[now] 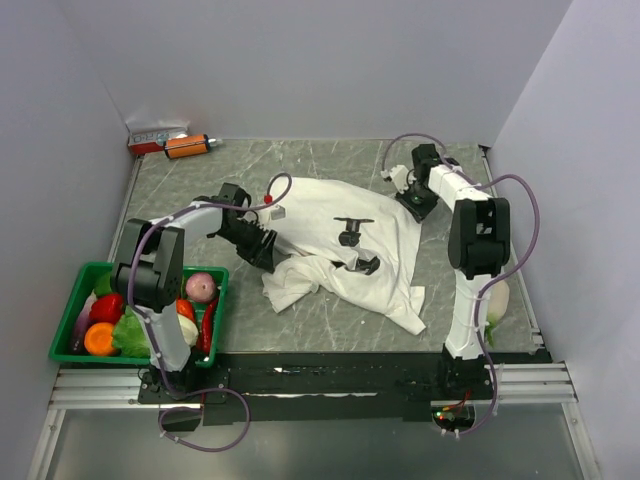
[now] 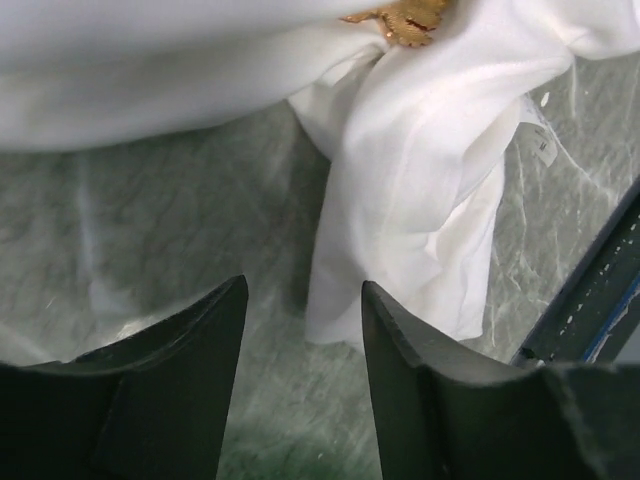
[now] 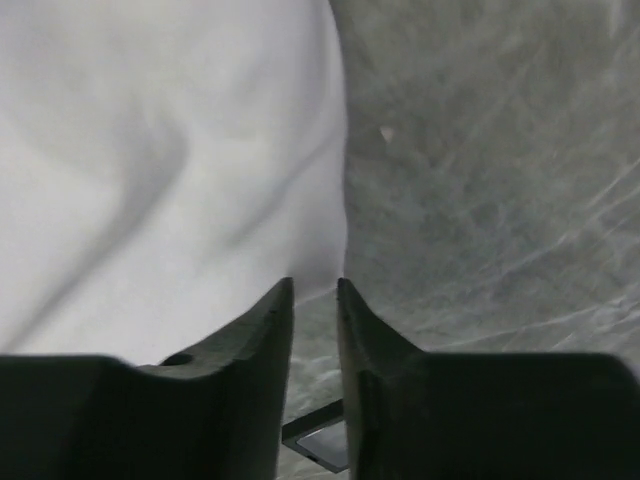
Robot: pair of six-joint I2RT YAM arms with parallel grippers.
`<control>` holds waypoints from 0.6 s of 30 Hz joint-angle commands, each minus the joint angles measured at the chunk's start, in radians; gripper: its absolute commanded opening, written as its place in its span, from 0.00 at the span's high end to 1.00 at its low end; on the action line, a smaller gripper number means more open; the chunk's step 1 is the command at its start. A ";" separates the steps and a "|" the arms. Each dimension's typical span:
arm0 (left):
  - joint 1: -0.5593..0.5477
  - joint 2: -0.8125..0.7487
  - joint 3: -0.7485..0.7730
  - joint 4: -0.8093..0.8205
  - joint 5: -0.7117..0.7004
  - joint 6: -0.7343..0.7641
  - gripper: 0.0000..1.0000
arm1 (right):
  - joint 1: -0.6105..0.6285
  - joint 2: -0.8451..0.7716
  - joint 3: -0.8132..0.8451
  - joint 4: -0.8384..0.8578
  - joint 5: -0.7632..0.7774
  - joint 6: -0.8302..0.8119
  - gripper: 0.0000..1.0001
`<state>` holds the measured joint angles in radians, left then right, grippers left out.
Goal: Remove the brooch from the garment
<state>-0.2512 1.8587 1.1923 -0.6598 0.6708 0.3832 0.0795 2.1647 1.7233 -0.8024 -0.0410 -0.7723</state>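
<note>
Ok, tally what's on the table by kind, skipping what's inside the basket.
T-shirt: 1
Brooch: 1
Orange bottle: 1
Red-and-white box: 1
Green basket: 1
White radish-like vegetable: 1
Black-framed object: 1
Total: 7

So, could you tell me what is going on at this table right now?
The job is taking the brooch off the white T-shirt lying on the table. The left pincer is open and empty beside a bunched fold, with the brooch on the cloth ahead of it. The right pincer is nearly closed at the shirt's other edge; whether it pinches cloth is unclear. The brooch is not yet off.
</note>
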 commanded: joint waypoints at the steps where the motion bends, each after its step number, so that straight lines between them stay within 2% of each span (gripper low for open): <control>1: -0.017 0.039 0.061 -0.035 0.070 0.072 0.50 | -0.026 -0.029 -0.062 -0.095 0.001 0.033 0.74; 4: -0.023 0.074 0.087 -0.067 0.076 0.095 0.63 | -0.046 -0.061 -0.112 -0.110 -0.031 0.064 0.79; 6: -0.022 0.092 0.101 -0.086 0.073 0.111 0.80 | -0.049 -0.086 -0.151 -0.119 -0.046 0.073 0.93; 7: -0.022 0.097 0.118 -0.110 0.070 0.120 0.87 | -0.053 -0.095 -0.163 -0.123 -0.049 0.073 0.98; 8: -0.022 0.097 0.130 -0.130 0.066 0.135 0.98 | -0.056 -0.106 -0.175 -0.124 -0.053 0.073 1.00; 11: -0.011 0.071 0.208 -0.216 0.017 0.229 0.99 | -0.073 -0.155 -0.211 -0.150 -0.074 0.082 1.00; 14: 0.042 0.044 0.350 -0.299 -0.025 0.276 0.99 | -0.101 -0.219 -0.252 -0.204 -0.094 0.082 1.00; 18: 0.144 0.056 0.654 -0.426 -0.020 0.313 0.99 | -0.104 -0.343 -0.359 -0.241 -0.126 0.028 1.00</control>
<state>-0.2043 1.9610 1.5990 -0.9474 0.6563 0.6010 -0.0078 1.9743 1.4258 -0.9539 -0.1143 -0.7090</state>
